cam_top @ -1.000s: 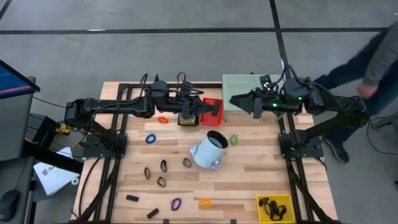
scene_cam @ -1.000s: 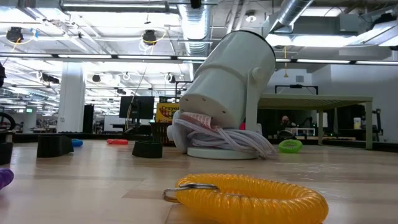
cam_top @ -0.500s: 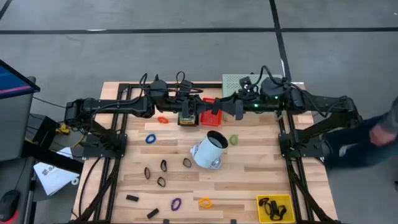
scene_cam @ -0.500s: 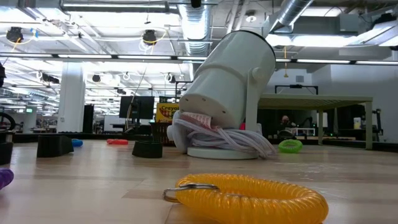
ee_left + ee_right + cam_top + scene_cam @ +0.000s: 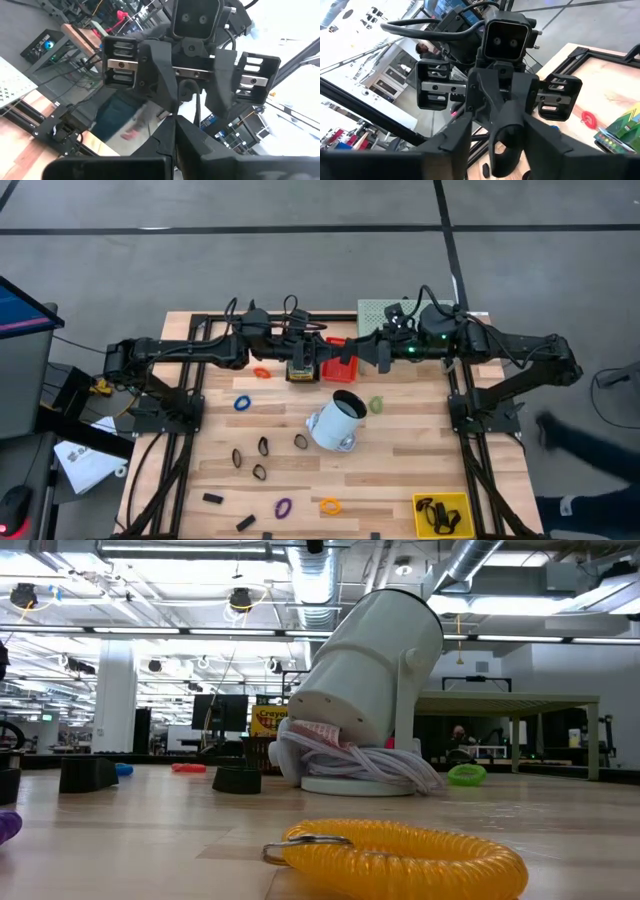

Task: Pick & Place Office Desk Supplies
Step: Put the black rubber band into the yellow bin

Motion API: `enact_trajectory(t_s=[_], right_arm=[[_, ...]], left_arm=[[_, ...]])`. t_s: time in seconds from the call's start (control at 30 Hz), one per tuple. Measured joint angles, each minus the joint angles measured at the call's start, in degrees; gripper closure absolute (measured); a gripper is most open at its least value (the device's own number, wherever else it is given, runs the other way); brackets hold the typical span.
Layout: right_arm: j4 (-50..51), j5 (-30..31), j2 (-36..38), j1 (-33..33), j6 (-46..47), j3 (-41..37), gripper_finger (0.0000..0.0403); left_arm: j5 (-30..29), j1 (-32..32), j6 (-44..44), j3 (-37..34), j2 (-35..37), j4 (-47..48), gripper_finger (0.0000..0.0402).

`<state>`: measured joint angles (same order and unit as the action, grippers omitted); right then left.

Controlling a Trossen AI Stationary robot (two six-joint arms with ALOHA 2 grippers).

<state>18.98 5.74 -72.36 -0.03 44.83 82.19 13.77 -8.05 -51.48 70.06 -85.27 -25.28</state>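
– How many rings did you count on the table [image 5: 420, 470]?
– Five coloured ones: one orange ring [image 5: 262, 372], one blue ring [image 5: 241, 403], one green ring [image 5: 376, 405], one purple ring [image 5: 283, 507], and one yellow coil [image 5: 330, 505] at the near edge.
– And the black pieces?
– Four small dark loops [image 5: 259, 472] lay loose left of the white cup [image 5: 335, 421], and two binder clips [image 5: 212, 499] lay near the front. A yellow tray [image 5: 440, 513] held more, too small to count.
– Crayon boxes?
– One crayon box [image 5: 302, 370], right under the left arm's wrist.
– And the grippers?
– Both hung tip to tip over the far middle, above a red box [image 5: 345, 370]. The left gripper [image 5: 335, 356] had its fingers pressed together, with a black loop held between them. The right gripper [image 5: 378, 356] had its fingers partly open. The orange ring lay beside the left arm, and the green ring lay just nearside of the right gripper.
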Motion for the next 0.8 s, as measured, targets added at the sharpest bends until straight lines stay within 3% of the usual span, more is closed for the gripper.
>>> enact_trajectory(t_s=[0.23, 0.47, 0.8], right_arm=[[0.9, -0.1, 0.0, 0.0, -1.1, 0.0, 0.039], [1.0, -0.1, 0.4, 0.0, -1.4, -0.1, 0.0397], [4.1, 0.3, 2.9, 0.0, -2.0, 0.1, 0.0401]], left_arm=[[0.2, 0.0, 0.2, 0.0, 0.1, -0.2, 0.0401], [4.9, 0.0, 2.0, 0.0, 0.1, 0.3, 0.0393], [16.6, 1.5, 9.8, -0.1, 2.2, 14.3, 0.0298]])
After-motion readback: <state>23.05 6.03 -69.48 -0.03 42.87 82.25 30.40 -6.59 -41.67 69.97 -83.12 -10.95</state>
